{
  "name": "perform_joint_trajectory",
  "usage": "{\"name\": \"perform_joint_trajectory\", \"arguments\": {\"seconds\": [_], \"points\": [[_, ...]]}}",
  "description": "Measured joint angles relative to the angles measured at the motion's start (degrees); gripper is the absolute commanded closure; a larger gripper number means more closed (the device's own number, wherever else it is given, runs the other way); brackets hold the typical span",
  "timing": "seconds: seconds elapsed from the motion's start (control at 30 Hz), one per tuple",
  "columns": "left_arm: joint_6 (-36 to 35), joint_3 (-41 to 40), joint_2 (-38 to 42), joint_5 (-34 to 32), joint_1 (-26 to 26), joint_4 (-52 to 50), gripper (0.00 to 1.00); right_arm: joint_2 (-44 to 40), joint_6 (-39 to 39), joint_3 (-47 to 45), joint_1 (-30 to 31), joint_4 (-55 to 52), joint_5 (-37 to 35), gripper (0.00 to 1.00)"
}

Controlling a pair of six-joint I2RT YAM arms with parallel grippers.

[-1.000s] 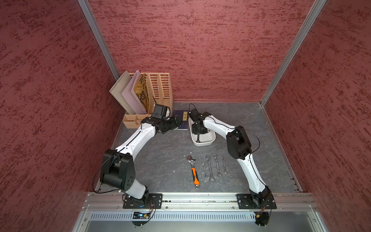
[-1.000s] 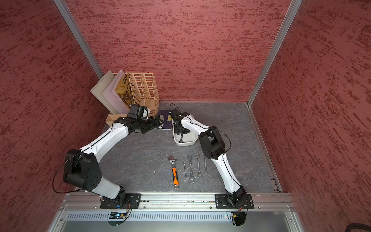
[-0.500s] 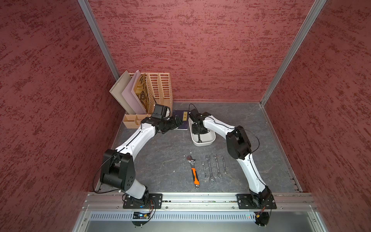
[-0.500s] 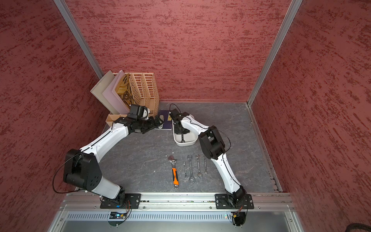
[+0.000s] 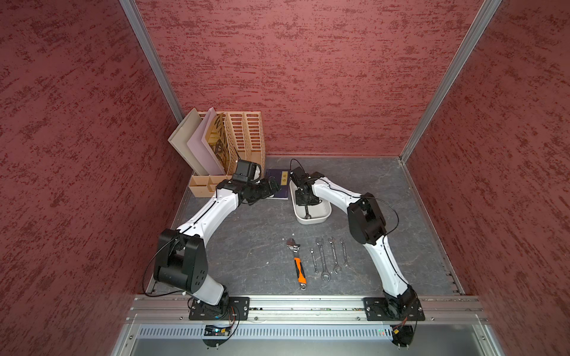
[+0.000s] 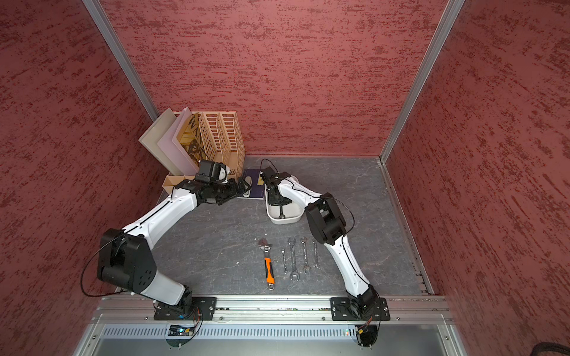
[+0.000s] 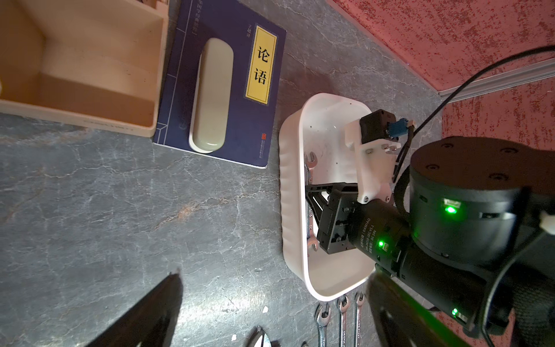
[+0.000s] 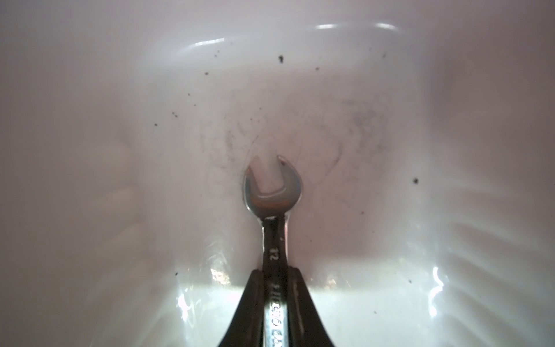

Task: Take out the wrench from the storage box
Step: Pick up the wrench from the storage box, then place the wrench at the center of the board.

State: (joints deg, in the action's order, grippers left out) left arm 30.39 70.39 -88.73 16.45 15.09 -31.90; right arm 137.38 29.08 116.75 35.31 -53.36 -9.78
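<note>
**Right end effector (image 8: 276, 275) grips the wrench (image 8: 271, 189) inside the storage box (image 5: 311, 220)**

At the far left, a peach slotted file organizer (image 5: 251, 138) stands in the back corner of the desk (image 5: 246, 240), with flat boards (image 5: 182, 138) leaning in it. Next to it, the left end effector (image 5: 274, 186) hangs above the desk with its fingers wide apart and holds nothing. Just beside it lies a dark blue book (image 7: 240, 132) with a yellow label, and a beige oblong case (image 7: 211, 96) rests on it.

To the right of the book, near it but apart, is the storage box. It is a shallow white tub with rounded corners, with dark specks and grey scuffs inside. The wrench in it is slim, silver and open-ended, stamped "12" on the shank, and it lies lengthwise near the middle. The right end effector reaches down into the box and is closed on the shank. I cannot tell if the wrench is lifted off the floor of the box.

In front of the box lie an adjustable wrench (image 5: 297, 262) with an orange handle and, to its right, four spanners (image 5: 321, 257) in a row, close to the right arm.
</note>
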Motion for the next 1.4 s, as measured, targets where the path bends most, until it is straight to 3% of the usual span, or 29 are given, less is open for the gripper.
{"name": "perform_joint_trajectory", "arguments": {"seconds": [0.93,1.2,1.4], "points": [[0.22,-0.26,0.07,0.02,-0.04,0.02,0.00,-4.92,-4.00,6.21,-1.40,-6.64,-1.42,0.85],[0.22,-0.26,0.61,0.02,-0.04,0.02,0.00,-10.78,-4.28,5.46,-1.05,-8.94,-0.90,0.84],[0.28,-0.28,0.85,0.02,-0.02,0.00,0.00,-19.12,-3.54,-1.66,0.94,-9.16,-0.79,0.84]]}}
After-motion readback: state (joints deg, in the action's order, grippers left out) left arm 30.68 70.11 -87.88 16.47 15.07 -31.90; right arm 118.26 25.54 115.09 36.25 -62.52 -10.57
